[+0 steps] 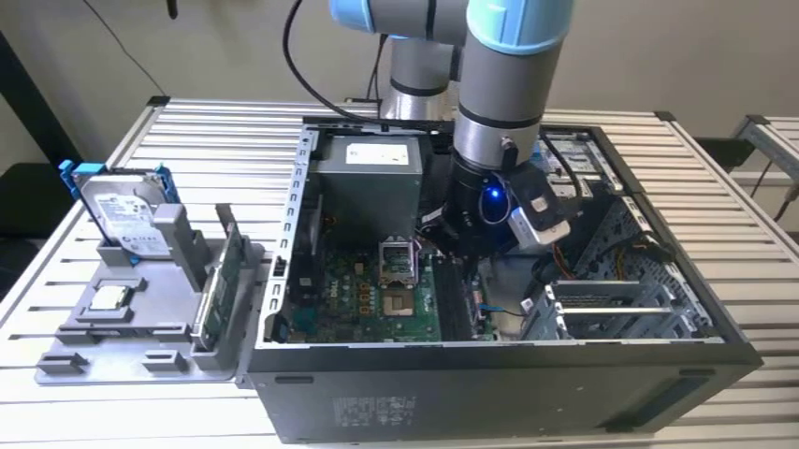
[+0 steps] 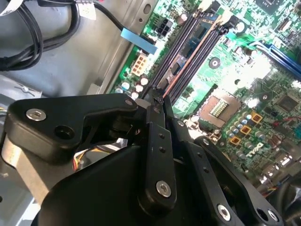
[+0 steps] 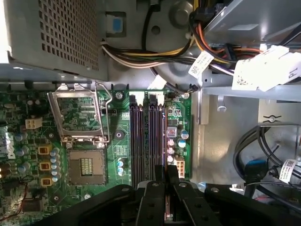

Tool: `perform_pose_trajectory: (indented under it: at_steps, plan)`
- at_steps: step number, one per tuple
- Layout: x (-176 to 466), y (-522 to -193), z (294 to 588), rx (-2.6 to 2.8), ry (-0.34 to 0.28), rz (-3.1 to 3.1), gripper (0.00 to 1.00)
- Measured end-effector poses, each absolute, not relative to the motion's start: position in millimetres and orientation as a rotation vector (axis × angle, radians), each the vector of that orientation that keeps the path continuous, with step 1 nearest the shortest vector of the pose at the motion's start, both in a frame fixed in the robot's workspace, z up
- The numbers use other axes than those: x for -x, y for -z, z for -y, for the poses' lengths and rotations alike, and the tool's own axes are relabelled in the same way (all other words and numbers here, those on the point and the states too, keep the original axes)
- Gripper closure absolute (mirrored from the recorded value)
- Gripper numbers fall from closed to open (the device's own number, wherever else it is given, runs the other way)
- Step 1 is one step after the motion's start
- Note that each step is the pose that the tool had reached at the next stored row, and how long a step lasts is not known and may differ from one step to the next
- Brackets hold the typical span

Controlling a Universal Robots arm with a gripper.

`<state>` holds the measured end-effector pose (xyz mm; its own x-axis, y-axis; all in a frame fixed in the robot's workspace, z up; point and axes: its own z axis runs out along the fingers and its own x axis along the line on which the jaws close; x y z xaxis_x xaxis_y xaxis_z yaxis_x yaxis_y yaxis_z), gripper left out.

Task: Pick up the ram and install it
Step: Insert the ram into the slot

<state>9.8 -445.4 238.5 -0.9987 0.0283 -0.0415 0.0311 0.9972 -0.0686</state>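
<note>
Black claw (image 2: 160, 101) is sitting clamped on the thin dark blue ram stick (image 2: 188, 66), whose long axis is running upper right along the black memory slots (image 3: 146, 136).

Ram (image 2: 192, 43): long, very thin board, dark blue face with dark chips and a copper-orange strip along one long edge. In the second wrist view it is seen nearly edge-on, standing on its long edge in line with the memory slots (image 2: 175, 47) and lying lengthwise over them, one of the middle slots. Seated or just above the slot: cannot tell. Its middle is pinched between the closed fingertips of the gripper (image 2: 157, 96). In the first wrist view, a copper-toned sliver of the ram (image 3: 166, 207) shows between the fingers.
</note>
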Motion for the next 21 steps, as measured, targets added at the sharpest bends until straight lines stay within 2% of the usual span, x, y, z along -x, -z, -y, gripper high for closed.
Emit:
perform_pose_trajectory:
  at_steps: [21]
  plan:
    - [-10, -225, 447, -0.046, 0.108, -3.099, 0.86]
